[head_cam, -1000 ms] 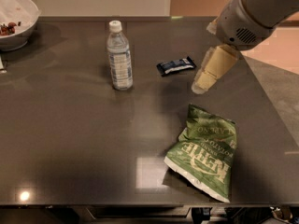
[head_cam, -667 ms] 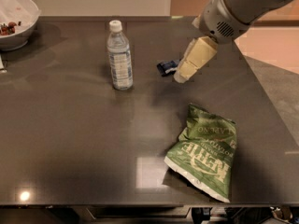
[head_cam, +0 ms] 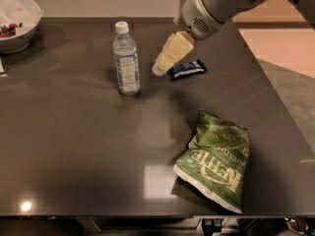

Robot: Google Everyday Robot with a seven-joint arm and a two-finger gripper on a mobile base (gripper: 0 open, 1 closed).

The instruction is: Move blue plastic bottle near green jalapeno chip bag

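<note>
- Camera view, closest part first: the green jalapeno chip bag (head_cam: 215,161) lies flat on the dark table (head_cam: 74,146) at about 5 o'clock. It is crinkly and has big white letters.
- Farther back, at about 11 o'clock, the blue plastic bottle (head_cam: 126,60) stands upright, well apart from the bag. It is clear and a bit blue, with a white cap and a pale label.
- I think the bottle is light, smooth and a little squishy, so it could slip or tip over. The best place to grab it looks like the middle, around the label, with a gentle squeeze.
- The gripper (head_cam: 160,69) hangs near the bottle, on its 3 o'clock side, not touching it. It holds nothing. I cannot tell how wide it is open.
- A dark blue snack bar wrapper (head_cam: 189,69) lies just past the gripper, at about 1 o'clock.
- Farthest away, at 10 o'clock, a white bowl (head_cam: 19,38) sits in the corner.
</note>
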